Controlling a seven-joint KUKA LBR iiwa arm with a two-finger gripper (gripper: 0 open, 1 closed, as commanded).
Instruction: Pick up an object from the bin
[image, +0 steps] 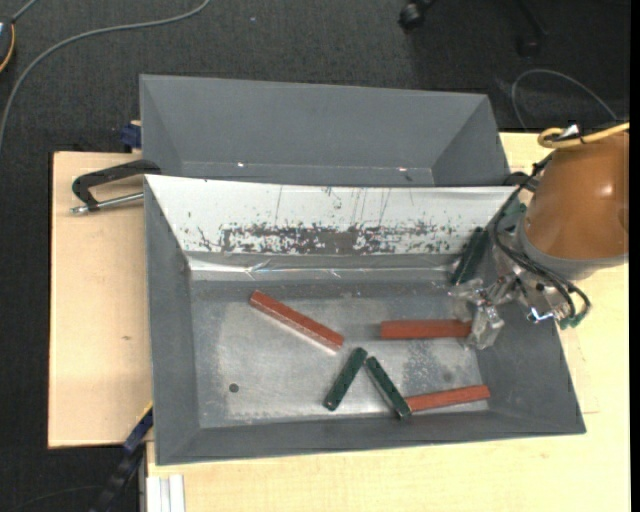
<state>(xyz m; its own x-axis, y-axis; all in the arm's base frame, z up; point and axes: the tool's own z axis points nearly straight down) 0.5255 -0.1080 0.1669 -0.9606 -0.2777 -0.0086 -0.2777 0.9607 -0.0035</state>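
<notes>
Gripper (481, 318): low at the bin's (170, 330) right side.
Jaws: cannot tell whether apart or together.
Red bar (425, 329): its near end is at the jaws and the rest runs away to their left.
Long axis: points straight at the jaws.
Green stick (467, 260): just behind the jaws, tilted.
Judgement: the grasp likely depends on closing across the bar's narrow width.

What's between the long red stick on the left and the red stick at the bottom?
A left green stick and a right green stick, making a tent shape, in the camera view.
</notes>
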